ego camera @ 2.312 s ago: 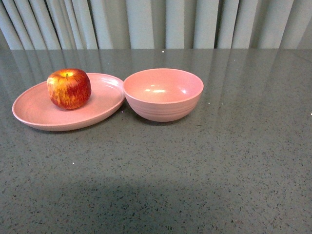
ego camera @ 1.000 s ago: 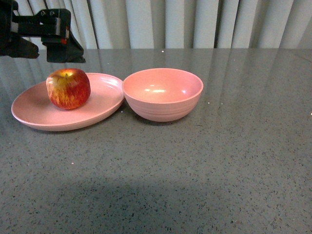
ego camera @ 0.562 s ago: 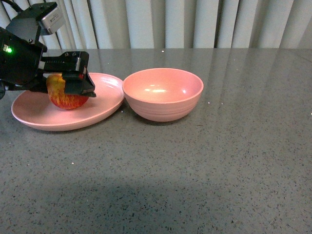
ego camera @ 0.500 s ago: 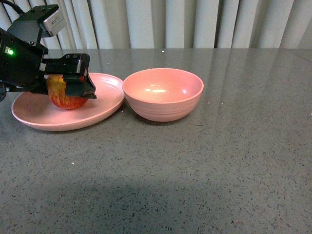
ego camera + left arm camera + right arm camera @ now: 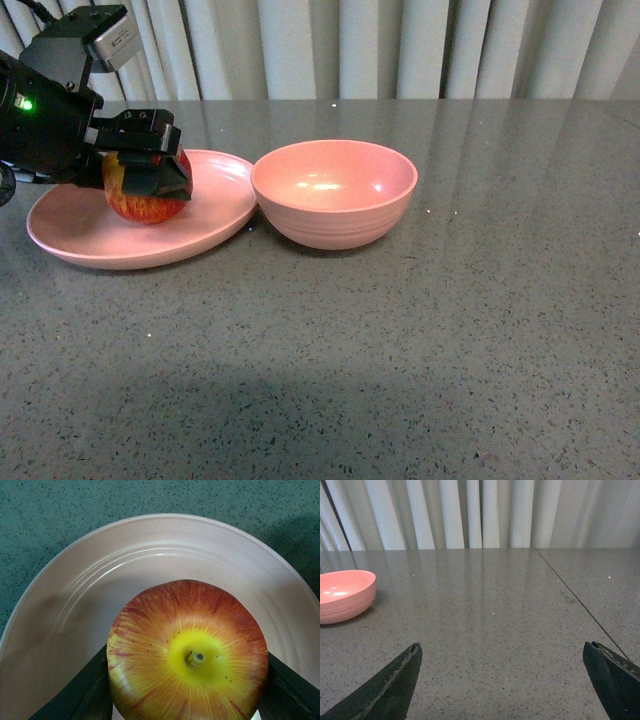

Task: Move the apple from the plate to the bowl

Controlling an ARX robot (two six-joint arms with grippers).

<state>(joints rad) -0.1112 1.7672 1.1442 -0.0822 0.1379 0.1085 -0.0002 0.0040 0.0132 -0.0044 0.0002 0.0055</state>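
Front view: grey speckled tabletop (image 5: 400, 350); on it the pink bowl (image 5: 334, 193) at centre, the plate (image 5: 80, 235) just beside it to the left. The apple (image 5: 138, 207) sits stem-up on the plate, the left gripper (image 5: 148, 180) closed on its two sides, with a pleated curtain (image 5: 400, 50) behind. Right wrist view: the right gripper (image 5: 501, 647) is spread wide over the tabletop, holding nothing, well apart from the bowl.

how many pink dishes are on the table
2. The plate lies at the left, under the apple; the bowl stands just right of it, empty. None seems hidden.
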